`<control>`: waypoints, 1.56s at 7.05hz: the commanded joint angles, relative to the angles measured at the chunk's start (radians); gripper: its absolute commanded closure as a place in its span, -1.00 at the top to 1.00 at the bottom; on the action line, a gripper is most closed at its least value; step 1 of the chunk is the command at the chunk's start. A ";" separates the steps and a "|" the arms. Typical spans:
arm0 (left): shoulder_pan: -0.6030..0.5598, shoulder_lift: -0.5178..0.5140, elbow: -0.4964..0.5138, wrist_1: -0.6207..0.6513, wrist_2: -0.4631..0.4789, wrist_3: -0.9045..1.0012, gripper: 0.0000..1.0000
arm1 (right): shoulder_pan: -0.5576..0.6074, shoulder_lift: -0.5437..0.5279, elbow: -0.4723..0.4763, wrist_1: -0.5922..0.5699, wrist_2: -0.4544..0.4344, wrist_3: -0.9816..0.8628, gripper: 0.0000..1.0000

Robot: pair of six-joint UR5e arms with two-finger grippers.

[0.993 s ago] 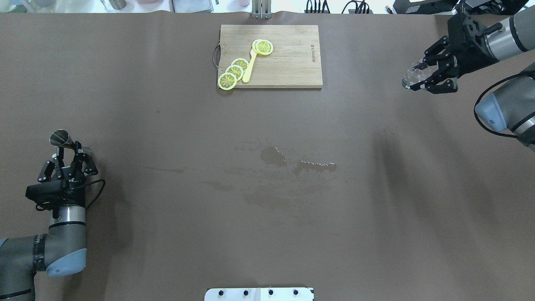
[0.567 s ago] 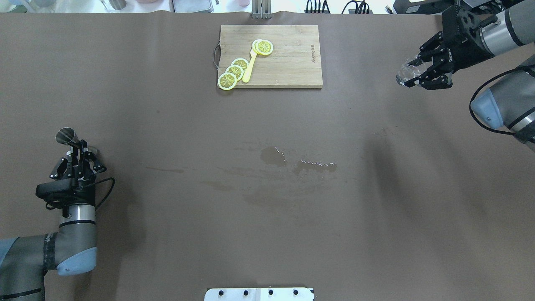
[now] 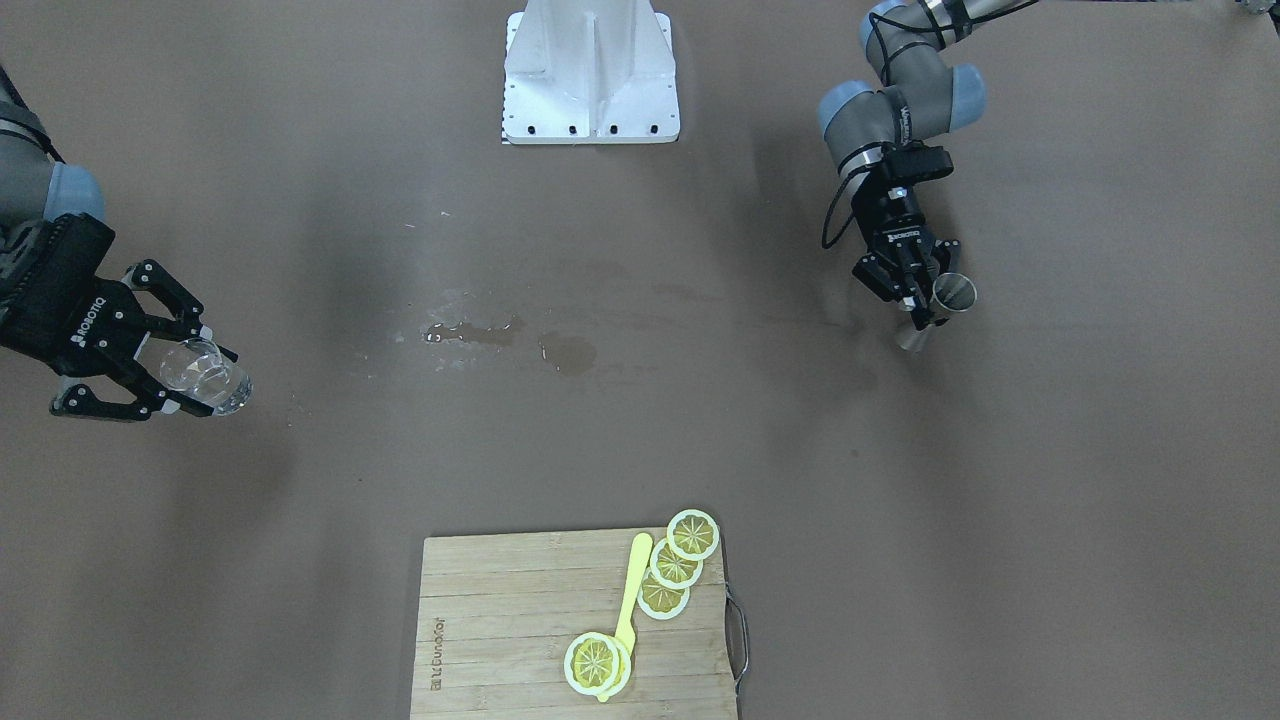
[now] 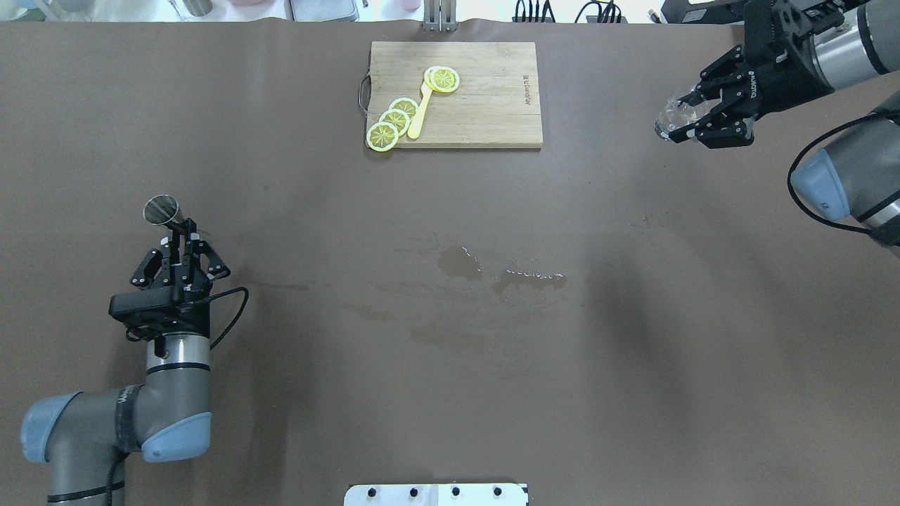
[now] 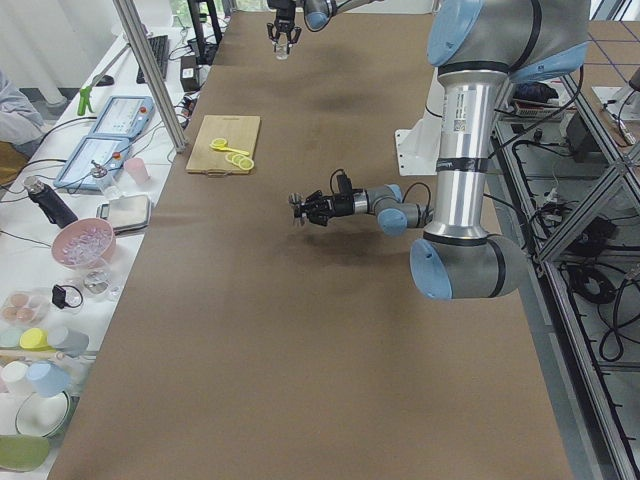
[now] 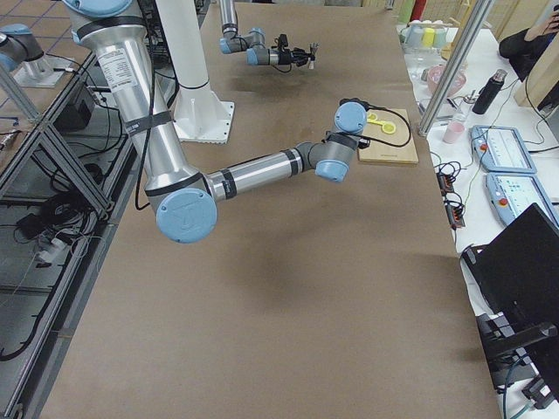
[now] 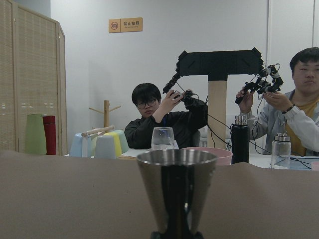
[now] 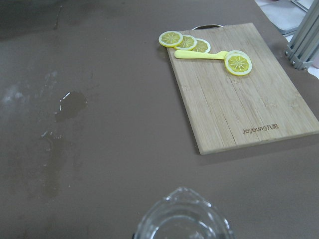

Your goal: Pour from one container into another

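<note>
Two cups, well apart: left fingers (image 4: 191, 242) clench the metal cup (image 4: 160, 209); right fingers (image 4: 706, 133) grasp the glass (image 4: 671, 121), seemingly at its two o'clock.

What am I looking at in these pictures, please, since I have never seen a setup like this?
Two robot arms work at a brown table. Two pictures look down from above, two from the table's ends, and two from cameras on the wrists. The left arm has its jaws shut on a steel measuring cup; the right arm holds a clear glass in its jaws. On the table lie a cutting board with lemon slices and a yellow utensil, plus a wet patch.
</note>
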 commanded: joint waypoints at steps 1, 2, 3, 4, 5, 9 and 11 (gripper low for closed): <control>0.016 -0.153 -0.008 -0.007 -0.007 0.159 -1.00 | -0.026 -0.019 0.137 -0.123 -0.028 0.046 -1.00; 0.042 -0.197 -0.005 -0.007 -0.012 0.270 -1.00 | -0.026 -0.019 0.178 -0.180 -0.028 0.044 -1.00; 0.048 -0.217 0.000 -0.012 -0.013 0.322 -1.00 | -0.026 -0.019 0.187 -0.195 -0.029 0.031 -1.00; 0.048 -0.267 0.014 -0.012 -0.015 0.333 -1.00 | -0.029 -0.017 0.215 -0.271 -0.031 -0.033 -1.00; 0.047 -0.346 0.041 -0.013 -0.042 0.459 -1.00 | -0.030 -0.016 0.271 -0.416 -0.039 -0.174 -1.00; 0.040 -0.439 0.006 -0.146 -0.167 0.870 -1.00 | -0.084 0.061 0.287 -0.594 -0.092 -0.305 -1.00; 0.027 -0.464 0.055 -0.320 -0.240 1.050 -1.00 | -0.108 0.079 0.293 -0.584 -0.085 -0.307 -1.00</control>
